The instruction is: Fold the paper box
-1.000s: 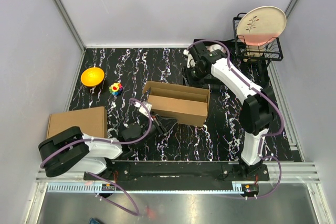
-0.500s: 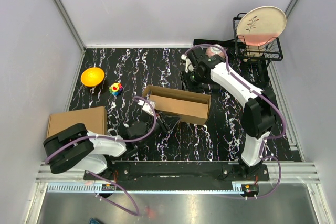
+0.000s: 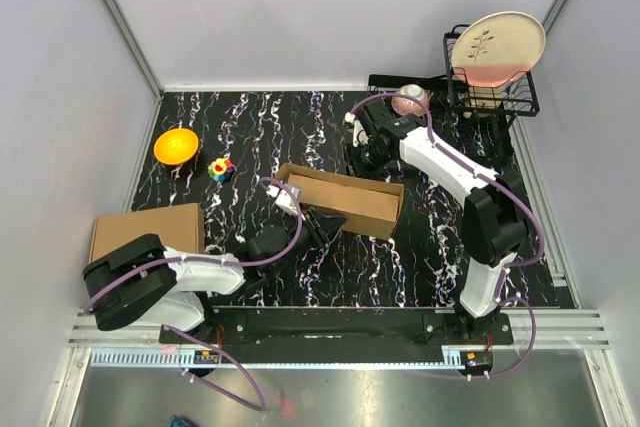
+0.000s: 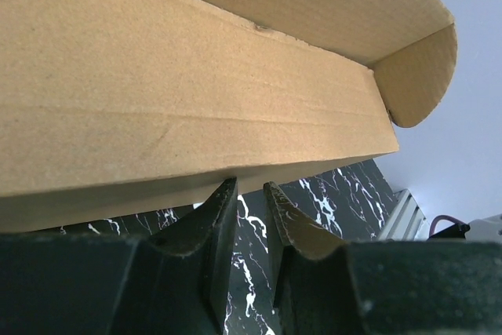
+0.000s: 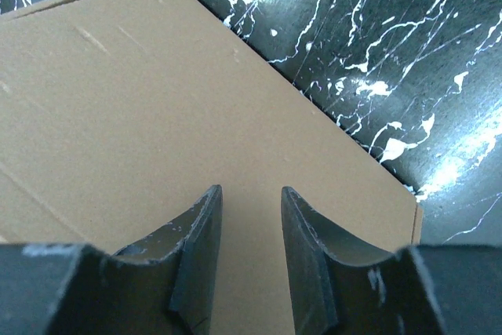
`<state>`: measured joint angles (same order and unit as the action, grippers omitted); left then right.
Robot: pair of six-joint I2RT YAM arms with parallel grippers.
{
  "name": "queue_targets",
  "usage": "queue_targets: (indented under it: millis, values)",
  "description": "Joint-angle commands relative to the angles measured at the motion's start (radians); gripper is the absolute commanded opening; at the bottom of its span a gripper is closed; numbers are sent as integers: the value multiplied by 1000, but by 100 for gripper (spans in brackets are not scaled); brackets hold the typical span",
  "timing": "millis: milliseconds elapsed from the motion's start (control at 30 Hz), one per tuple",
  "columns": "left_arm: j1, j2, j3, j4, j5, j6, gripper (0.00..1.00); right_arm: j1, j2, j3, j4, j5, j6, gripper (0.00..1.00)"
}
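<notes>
1 carton (image 3: 147,231) L of paper box (image 3: 340,202) | orange bowl (image 3: 176,145), toy (image 3: 221,169) far-L

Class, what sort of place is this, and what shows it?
Probably a robot lab test cell: left arm and right arm bolted to a black marbled table, plain panel walls closing it in, and staged props like the orange bowl and paper box.

We show the left arm (image 3: 190,275) and the right arm (image 3: 440,152), each built of white shells joined by rounded black joint housings, with a purple cable (image 3: 292,232) looping alongside. The left gripper (image 4: 249,186) and the right gripper (image 5: 251,190) carry dark, wedge-shaped fingers (image 5: 310,249) with pale-scuffed edges.
</notes>
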<state>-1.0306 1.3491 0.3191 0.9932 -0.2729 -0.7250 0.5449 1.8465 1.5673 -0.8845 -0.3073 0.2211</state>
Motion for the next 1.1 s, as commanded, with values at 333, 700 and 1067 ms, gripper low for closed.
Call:
queue_targets:
  millis: [333,700,1067]
  values:
    - [6,-22,60,2,-71,18,30,47,-72,-4,-4,48,20,48]
    - [4,-85,52,-25,-60,35,31,29,-29,128,-47,138,3,52]
    - [4,-110,64,-53,-42,53,32,-13,-15,169,-60,161,-2,53]
